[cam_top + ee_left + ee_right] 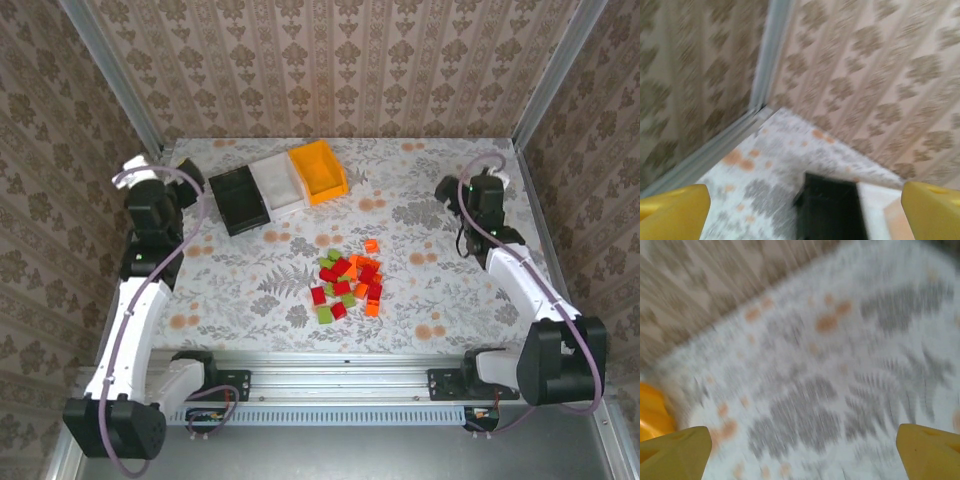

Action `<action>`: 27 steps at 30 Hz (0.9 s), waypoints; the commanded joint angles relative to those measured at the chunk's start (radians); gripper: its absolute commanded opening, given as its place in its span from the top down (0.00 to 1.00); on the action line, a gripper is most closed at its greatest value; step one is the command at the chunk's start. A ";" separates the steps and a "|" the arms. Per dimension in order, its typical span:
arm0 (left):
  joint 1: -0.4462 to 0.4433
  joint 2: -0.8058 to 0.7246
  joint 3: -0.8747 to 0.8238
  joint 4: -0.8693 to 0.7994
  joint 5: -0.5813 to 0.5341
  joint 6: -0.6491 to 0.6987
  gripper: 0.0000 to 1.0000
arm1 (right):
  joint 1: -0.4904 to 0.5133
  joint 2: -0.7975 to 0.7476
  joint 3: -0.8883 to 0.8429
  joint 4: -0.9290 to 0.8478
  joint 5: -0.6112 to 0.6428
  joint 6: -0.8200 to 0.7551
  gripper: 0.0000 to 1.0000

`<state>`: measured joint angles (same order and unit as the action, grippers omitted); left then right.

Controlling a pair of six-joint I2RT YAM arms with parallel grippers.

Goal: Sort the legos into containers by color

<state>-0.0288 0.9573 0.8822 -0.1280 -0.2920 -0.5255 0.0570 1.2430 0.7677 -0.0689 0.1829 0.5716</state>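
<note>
Damask wallpaper closes in a floral-patterned bench (420, 170). At far left, the left end effector (188, 180) hangs near the back corner, just beside the black bin (238, 200). Its yellow fingers (672, 212) are spread wide, holding nothing. The white bin (277, 187) and orange-yellow bin (318, 172) follow in a touching row. Red, orange and green legos (348, 283) lie heaped mid-bench, apart from the bins. At right, the right end effector (452, 192) hangs wide and empty over the bench.
</note>
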 commanded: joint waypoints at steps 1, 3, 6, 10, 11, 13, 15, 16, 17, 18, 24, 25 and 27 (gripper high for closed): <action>0.038 0.026 -0.037 -0.121 0.079 -0.137 0.01 | 0.101 -0.069 -0.031 -0.056 0.015 0.002 0.05; 0.038 0.065 0.000 -0.172 0.110 -0.105 0.07 | 0.159 -0.052 -0.033 -0.045 0.029 -0.013 0.09; 0.036 0.148 0.081 -0.262 0.145 -0.108 0.21 | 0.276 -0.001 -0.038 0.005 0.035 -0.066 0.17; 0.041 0.258 0.205 -0.389 0.145 -0.068 0.22 | 0.409 0.048 -0.064 0.095 0.096 -0.115 0.23; 0.041 0.298 0.248 -0.428 0.155 -0.039 0.22 | 0.421 0.061 -0.065 0.107 0.093 -0.116 0.25; 0.049 0.380 0.338 -0.502 0.208 0.014 0.20 | 0.440 0.071 -0.081 0.144 0.108 -0.112 0.27; 0.060 0.486 0.419 -0.570 0.264 0.041 0.20 | 0.454 0.081 -0.111 0.196 0.131 -0.103 0.29; 0.064 0.538 0.459 -0.598 0.285 0.051 0.24 | 0.457 0.084 -0.113 0.194 0.142 -0.096 0.29; 0.068 0.584 0.494 -0.619 0.296 0.058 0.26 | 0.460 0.082 -0.111 0.189 0.147 -0.092 0.30; 0.070 0.618 0.513 -0.630 0.304 0.060 0.26 | 0.461 0.078 -0.111 0.189 0.151 -0.091 0.30; 0.080 0.777 0.615 -0.640 0.364 0.085 0.33 | 0.469 0.047 -0.139 0.218 0.184 -0.093 0.30; 0.078 0.808 0.638 -0.637 0.392 0.086 0.37 | 0.469 0.046 -0.139 0.218 0.188 -0.093 0.30; 0.078 0.858 0.665 -0.614 0.439 0.075 0.41 | 0.469 0.049 -0.136 0.215 0.187 -0.093 0.30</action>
<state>0.0467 1.7847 1.4841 -0.7223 0.0589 -0.4732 0.5182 1.3128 0.6426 0.1169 0.3313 0.4816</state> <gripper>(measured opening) 0.608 0.704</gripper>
